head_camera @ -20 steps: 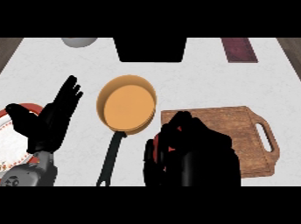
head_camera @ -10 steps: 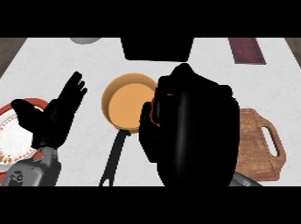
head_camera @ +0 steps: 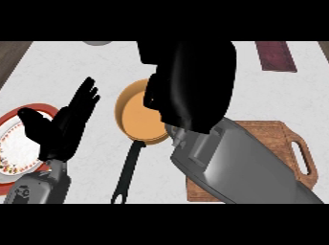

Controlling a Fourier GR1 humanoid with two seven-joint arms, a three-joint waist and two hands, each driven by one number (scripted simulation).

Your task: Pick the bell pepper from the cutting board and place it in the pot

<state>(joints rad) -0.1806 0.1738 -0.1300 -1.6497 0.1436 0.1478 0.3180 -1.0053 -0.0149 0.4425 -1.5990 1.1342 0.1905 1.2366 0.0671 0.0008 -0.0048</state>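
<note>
Lifted off the cutting board (head_camera: 294, 143) since a second ago, the right hand (head_camera: 192, 86) now hangs above the pot's (head_camera: 142, 115) far rim — its fingers look curled, but the bell pepper is hidden, so I cannot tell if it is held. A pepper should be light, smooth, slightly yielding; best taken round its body. One pot, one board, one plate (head_camera: 5, 153). Resting left hand (head_camera: 61, 127) is open over the plate on the surface.
</note>
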